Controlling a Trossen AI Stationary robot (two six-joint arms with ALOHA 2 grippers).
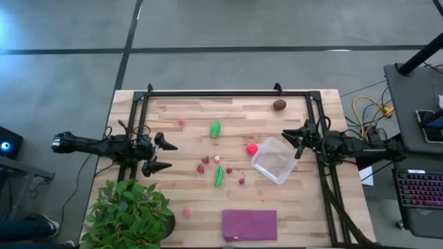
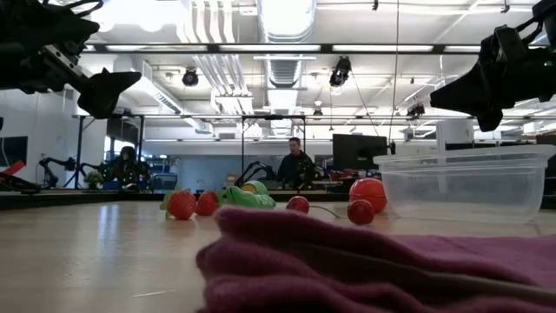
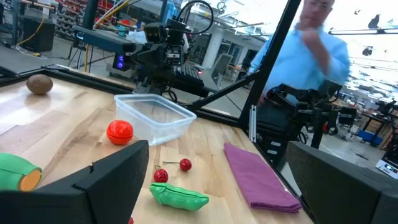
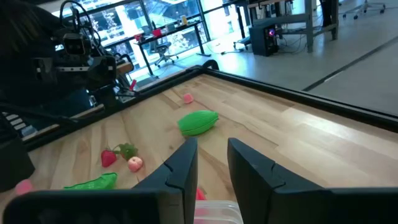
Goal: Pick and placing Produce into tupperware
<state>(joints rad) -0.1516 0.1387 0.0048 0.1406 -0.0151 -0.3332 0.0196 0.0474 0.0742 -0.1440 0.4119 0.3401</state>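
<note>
On the near edge of my pale wooden bench [image 1: 187, 121] lies a flat purple cloth rectangle [image 1: 249, 225], with a leafy green potted plant [image 1: 128, 214] at the near left corner. Past the cloth, a long green toy pea pod [image 1: 219, 176] rests among small red toy berries [image 1: 202, 168]. Just beyond those, a red toy ball [image 1: 252, 148] sits touching the left side of the clear squarish plastic tupperware container [image 1: 275, 160], which holds no produce. My left gripper [image 1: 163, 156] hovers over the bench's left side, fingers spread wide and closed on nothing. My right gripper [image 1: 297, 140] hangs at the container's far right edge, its fingers [image 4: 180, 168] a narrow gap apart, also holding nothing. Farther back, a stubby green toy vegetable [image 1: 215, 128] lies mid-bench, and a brown oval toy fruit [image 1: 279, 104] sits near the far rail. Beyond the bench, a person in a blue shirt [image 3: 311, 53] stands in the workshop.
</note>
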